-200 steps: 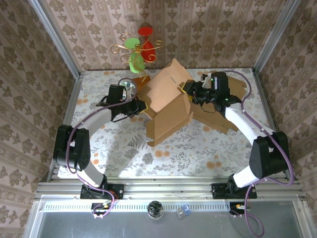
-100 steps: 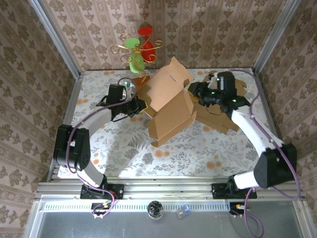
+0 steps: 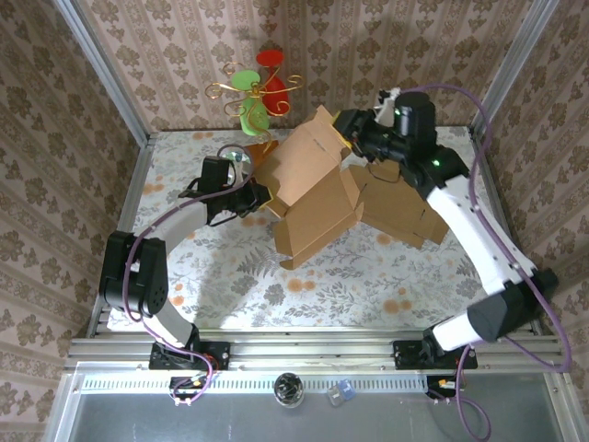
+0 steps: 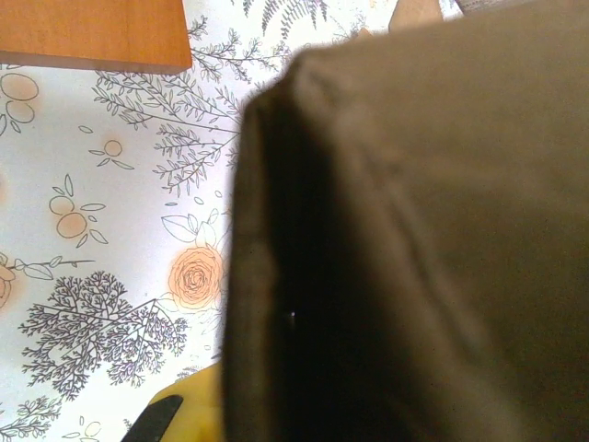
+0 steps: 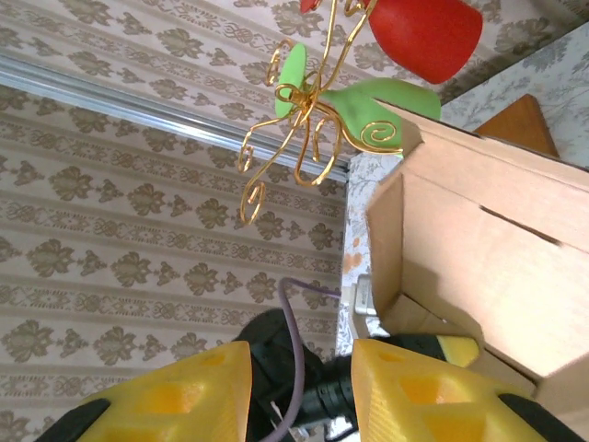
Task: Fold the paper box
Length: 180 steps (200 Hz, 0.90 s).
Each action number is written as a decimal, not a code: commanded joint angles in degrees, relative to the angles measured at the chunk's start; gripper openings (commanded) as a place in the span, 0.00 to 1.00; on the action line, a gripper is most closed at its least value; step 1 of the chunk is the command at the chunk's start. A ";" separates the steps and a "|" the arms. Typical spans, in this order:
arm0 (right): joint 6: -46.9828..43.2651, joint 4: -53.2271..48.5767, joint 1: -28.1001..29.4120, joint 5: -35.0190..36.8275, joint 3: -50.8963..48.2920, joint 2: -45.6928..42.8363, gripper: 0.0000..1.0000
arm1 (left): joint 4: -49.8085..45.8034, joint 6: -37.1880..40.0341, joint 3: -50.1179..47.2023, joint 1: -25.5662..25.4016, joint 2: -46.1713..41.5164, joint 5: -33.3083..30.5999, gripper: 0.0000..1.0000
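The paper box [image 3: 313,189] is brown cardboard, half erected and tilted, in the middle of the table. My left gripper [image 3: 261,196] is shut on its left edge. In the left wrist view the dark cardboard [image 4: 414,239] stands close in front, with one yellow finger [image 4: 184,407] beside it. My right gripper [image 3: 352,126] hovers raised by the box's upper back corner, apart from it. In the right wrist view its yellow fingers [image 5: 184,396] stand open with nothing between them, and the box's open flap [image 5: 479,249] lies to the right.
More flat cardboard [image 3: 405,210] lies right of the box, under the right arm. A gold wire stand with red and green cups [image 3: 258,92] rises at the back on a wooden base [image 4: 92,32]. Wallpapered walls close in the table [image 3: 212,267].
My right gripper has let go of the box's right side, lifted and swung toward the back wall. The box has settled slightly. The left arm has held still.
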 commanded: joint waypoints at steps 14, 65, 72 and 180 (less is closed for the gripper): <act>-0.22 -5.14 1.16 2.31 10.96 9.40 0.31 | 0.53 0.40 -1.40 -1.23 -1.98 -0.27 0.00; -0.43 -6.29 2.13 1.57 18.18 17.15 0.27 | 0.35 0.48 -1.32 -2.02 -2.50 -2.47 0.00; -0.87 -6.86 2.35 1.78 18.30 17.60 0.27 | 0.35 0.48 -1.25 -2.06 -2.43 -2.55 0.00; -3.87 -10.92 2.80 -0.10 12.37 15.24 0.27 | -1.17 1.27 0.20 -2.68 -2.70 -2.73 0.00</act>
